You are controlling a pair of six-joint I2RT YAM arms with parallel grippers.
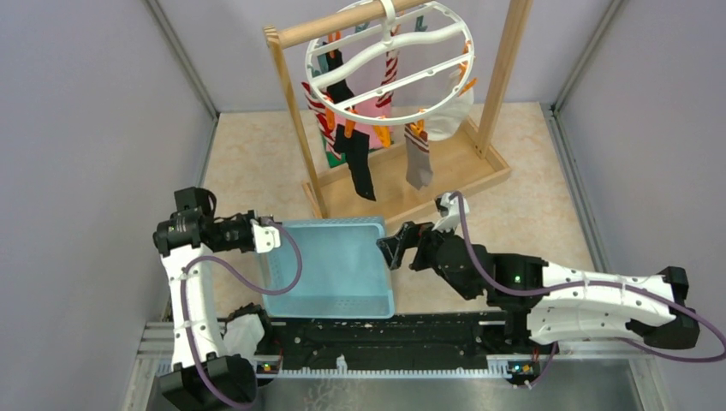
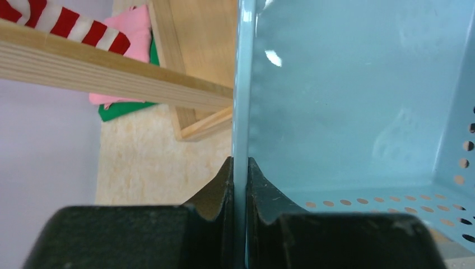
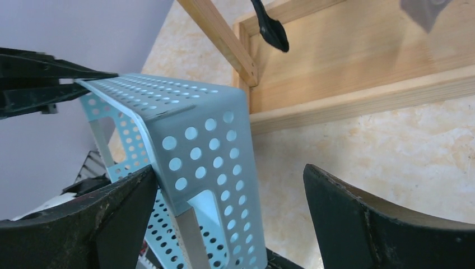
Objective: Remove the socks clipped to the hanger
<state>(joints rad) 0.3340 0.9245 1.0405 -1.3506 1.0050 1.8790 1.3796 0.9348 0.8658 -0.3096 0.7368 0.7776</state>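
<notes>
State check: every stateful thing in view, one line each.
hanger: hung on the rod, socks clipped on
basket: empty, back wall pinched
left gripper: shut on basket
right gripper: open, at basket's right wall

- Enclosure: left wall point(image 1: 86, 111), back wall point(image 1: 240, 43) and right wall point(image 1: 668, 94) are plain matte panels, pale lilac-grey.
- Grey metal corner posts point(image 1: 182, 60) run down where the panels meet, one on each side of the back wall.
- Table top point(image 1: 257, 163): beige, marbled with paler flecks, reaching all three walls.
- Light wooden stand point(image 1: 495, 77) at the far middle of the table top: two uprights, a round rod point(image 1: 317, 32) across the top, a flat base tray point(image 1: 467, 164) with a low raised edge.
- Near edge: black rail point(image 1: 385, 332) across the width, brushed metal sheet point(image 1: 411, 390) in front of it.
- Light: even, diffuse; shadows on the table top faint.
</notes>
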